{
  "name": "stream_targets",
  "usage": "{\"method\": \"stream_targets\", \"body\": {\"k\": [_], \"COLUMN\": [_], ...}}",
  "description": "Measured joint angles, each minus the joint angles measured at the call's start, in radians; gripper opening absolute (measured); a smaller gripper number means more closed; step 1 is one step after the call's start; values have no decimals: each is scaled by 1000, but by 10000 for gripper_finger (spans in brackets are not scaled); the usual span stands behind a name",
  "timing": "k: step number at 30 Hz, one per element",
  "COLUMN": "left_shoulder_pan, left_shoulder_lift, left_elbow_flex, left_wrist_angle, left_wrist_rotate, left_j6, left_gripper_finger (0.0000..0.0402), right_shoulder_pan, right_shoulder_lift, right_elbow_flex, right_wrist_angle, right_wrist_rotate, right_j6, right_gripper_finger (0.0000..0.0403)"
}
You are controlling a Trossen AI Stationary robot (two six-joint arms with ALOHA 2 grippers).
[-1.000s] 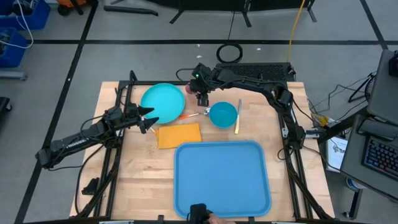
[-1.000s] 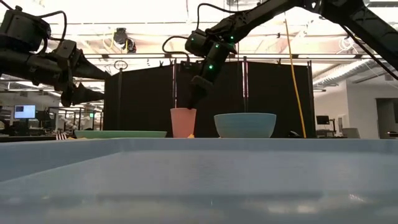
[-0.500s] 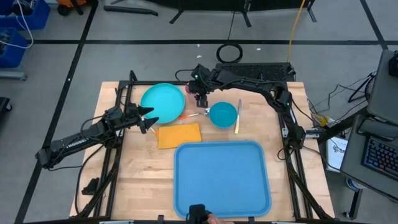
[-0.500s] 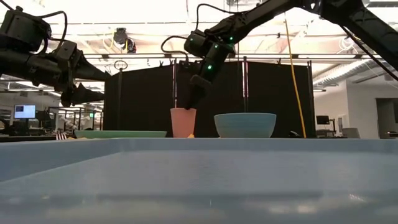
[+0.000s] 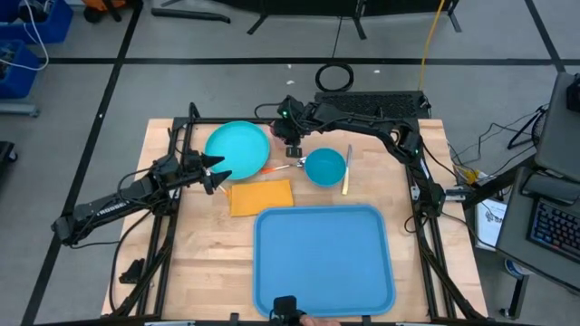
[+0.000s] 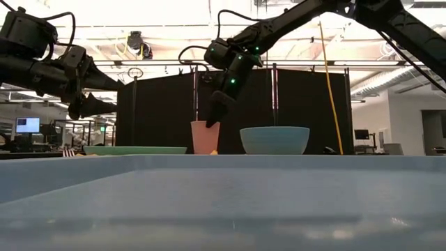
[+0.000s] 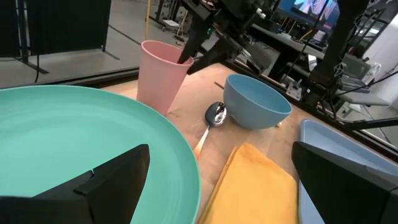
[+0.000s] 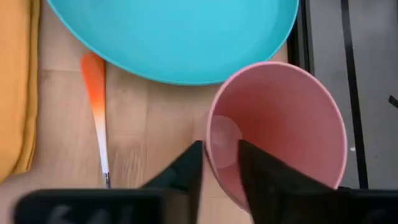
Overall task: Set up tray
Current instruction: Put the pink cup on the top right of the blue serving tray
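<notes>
Here the tray (image 5: pixel 323 258) lies flat at the 6 o'clock edge of the table (image 5: pixel 199 254), with nothing on it. At its 11 o'clock corner lies a folded yellow cloth (image 5: pixel 261 196). At 12 o'clock from the tray stands a blue bowl (image 5: pixel 324 167), with a spoon (image 5: pixel 283 167) at the bowl's 9 o'clock. A round turquoise plate (image 5: pixel 237 149) sits at 11 o'clock on the table, and a pink cup (image 8: pixel 280 124) stands just beside it. The right gripper (image 8: pixel 221 163) is at the cup, its fingers still closing on the rim, one inside and one outside. The left gripper (image 5: pixel 216 172) hovers over the plate's 7 o'clock edge, fingers spread wide, holding nothing
</notes>
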Motion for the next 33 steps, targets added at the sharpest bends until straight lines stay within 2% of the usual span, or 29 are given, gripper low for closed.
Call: {"method": "stream_targets", "body": {"k": [2,3,8,12,15,24,30,33], "left_shoulder_pan": [0,0,0,0,0,0,0,0], "left_shoulder_lift": [0,0,0,0,0,0,22,44], "left_elbow_flex": [0,0,0,0,0,0,0,0], "left_wrist_angle": [0,0,0,0,0,0,-1,-1], "left_wrist_rotate": [0,0,0,0,-1,0,-1,-1], "left_j6": [-1,-1,0,3,6,6,6,10], "left_gripper_finger": [397,397,397,397,397,397,397,397], "right_shoulder_pan": [-1,-2,-2,9,21,76,147,184], "right_shoulder_lift": [0,0,-6,-22,-37,-155,-249,-284], "right_elbow_flex": [0,0,0,0,0,0,0,0], "right_wrist_angle": [-11,-13,-11,-2,-15,-134,-219,-281], "right_wrist_rotate": [1,1,10,81,84,92,164,166], "right_j6": [-5,-8,-4,-21,-23,38,96,146], "right_gripper_finger": [18,10,4,2,2,1,1,1]}}
